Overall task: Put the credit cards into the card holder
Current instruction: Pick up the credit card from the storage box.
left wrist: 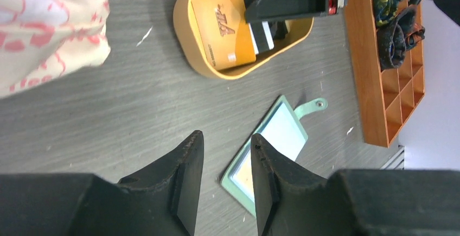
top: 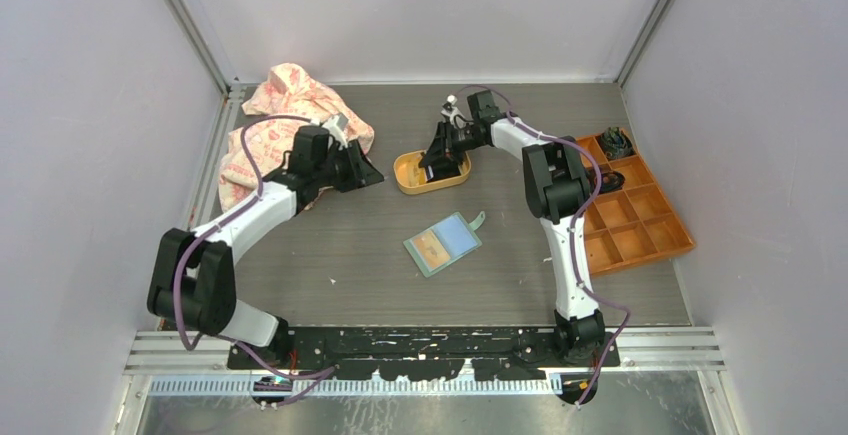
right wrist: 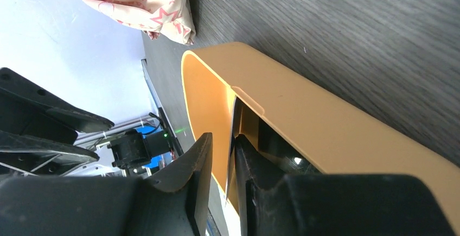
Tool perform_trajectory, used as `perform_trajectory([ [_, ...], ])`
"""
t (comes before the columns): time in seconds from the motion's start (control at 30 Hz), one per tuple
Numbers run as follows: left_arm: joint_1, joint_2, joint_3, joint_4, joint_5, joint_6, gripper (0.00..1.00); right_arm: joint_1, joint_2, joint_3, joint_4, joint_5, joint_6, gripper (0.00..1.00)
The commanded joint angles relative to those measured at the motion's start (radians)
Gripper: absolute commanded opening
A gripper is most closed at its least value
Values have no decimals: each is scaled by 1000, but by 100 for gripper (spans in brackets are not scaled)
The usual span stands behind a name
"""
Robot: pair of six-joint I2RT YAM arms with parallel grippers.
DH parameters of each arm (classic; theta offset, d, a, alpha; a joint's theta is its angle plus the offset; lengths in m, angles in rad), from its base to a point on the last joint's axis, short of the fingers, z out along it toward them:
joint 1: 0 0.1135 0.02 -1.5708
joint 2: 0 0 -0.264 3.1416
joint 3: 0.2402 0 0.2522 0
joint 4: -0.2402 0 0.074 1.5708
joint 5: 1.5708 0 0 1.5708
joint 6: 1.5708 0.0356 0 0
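The sage-green card holder (top: 443, 243) lies open on the table's middle; it also shows in the left wrist view (left wrist: 279, 135) with a beige card in its slot. The credit cards lie in the yellow-orange oval tray (top: 408, 177): a gold card (left wrist: 222, 24) on top, with white and black ones under my right gripper. My right gripper (top: 438, 163) reaches into the tray (right wrist: 304, 116), jaws narrowly apart around a thin card edge (right wrist: 232, 133) that rests against one finger (right wrist: 244, 154). My left gripper (left wrist: 225, 141) is open and empty above the table, left of the tray.
A crumpled pink-and-cream cloth (top: 290, 120) lies at the back left beside the left arm. An orange compartment box (top: 635, 210) stands at the right, with dark items (top: 615, 142) in its far cells.
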Motion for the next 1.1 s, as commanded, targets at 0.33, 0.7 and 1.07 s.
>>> perform_trajectory([
  [0.33, 8, -273, -200, 20, 28, 0, 39, -17, -105, -13, 7, -4, -5, 24],
  [0.7, 9, -352, -292, 67, 64, -35, 39, -50, -146, -55, 29, -3, 4, 13],
  [1.07, 39, -501, -399, 256, 143, -112, 59, -100, -256, -130, 86, -64, 23, 4],
])
